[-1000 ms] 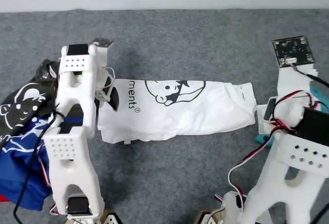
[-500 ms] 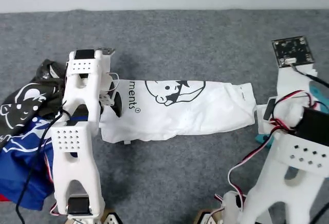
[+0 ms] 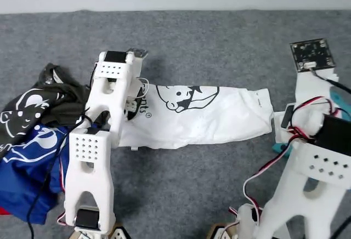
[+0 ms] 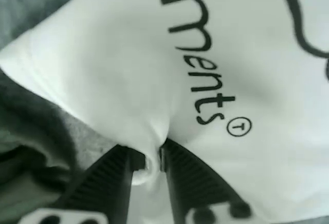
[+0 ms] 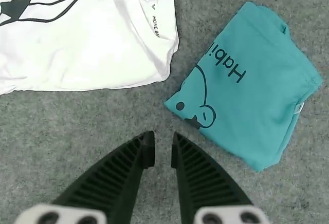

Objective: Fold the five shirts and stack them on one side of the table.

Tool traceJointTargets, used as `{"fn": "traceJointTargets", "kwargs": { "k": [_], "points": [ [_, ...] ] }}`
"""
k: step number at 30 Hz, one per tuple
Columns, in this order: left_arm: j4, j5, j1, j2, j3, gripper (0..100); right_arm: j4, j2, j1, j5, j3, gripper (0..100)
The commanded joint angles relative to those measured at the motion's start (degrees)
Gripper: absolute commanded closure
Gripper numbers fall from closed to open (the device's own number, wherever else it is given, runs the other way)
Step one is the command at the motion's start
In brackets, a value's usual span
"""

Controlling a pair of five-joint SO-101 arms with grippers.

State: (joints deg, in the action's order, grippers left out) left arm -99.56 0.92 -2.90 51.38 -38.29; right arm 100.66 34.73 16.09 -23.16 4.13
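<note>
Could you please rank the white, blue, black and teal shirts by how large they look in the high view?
Largest: white shirt.
Next: blue shirt and black shirt look alike; both are crumpled, so unranked.
Smallest: teal shirt, mostly hidden under the right arm.

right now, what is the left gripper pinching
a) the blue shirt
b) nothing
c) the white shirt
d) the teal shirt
c, the left wrist view shows the left gripper shut on a bunched fold at the edge of the white shirt.
</note>
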Motion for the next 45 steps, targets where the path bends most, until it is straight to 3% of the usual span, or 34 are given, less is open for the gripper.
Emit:
{"fn": "traceJointTargets", "kwargs": {
  "k": [1, 7, 15, 18, 23, 36, 45],
  "points": [
    [-0.97, 0.62, -0.79, -7.38, -1.71, 100, 2.33, 1.63, 0.75, 0.35, -0.35, 92.9],
    [-0.97, 0.62, -2.29, -17.85, 2.07, 100, 2.33, 1.63, 1.01, 0.26, -0.35, 92.9],
    [-0.97, 0.62, -11.08, -28.22, 6.11, 100, 2.07, 0.92, 10.86, -0.09, 1.76, 92.8],
    [-0.79, 0.62, -15.38, -29.36, 5.93, 100, 2.07, 1.01, 12.79, -3.52, 4.4, 92.9],
    [-0.79, 0.62, -21.54, -27.43, 1.54, 99, 2.07, 1.45, 15.6, -7.74, 7.91, 92.9],
    [-0.79, 0.7, -33.49, -12.92, -20.97, 99, -1.63, 1.54, 22.64, -7.82, 14.51, 93.0],
    [2.2, 0.7, -36.57, 0.0, -35.03, 99, -1.36, 1.54, 22.64, -7.82, 15.03, 93.0]
  ]
}}
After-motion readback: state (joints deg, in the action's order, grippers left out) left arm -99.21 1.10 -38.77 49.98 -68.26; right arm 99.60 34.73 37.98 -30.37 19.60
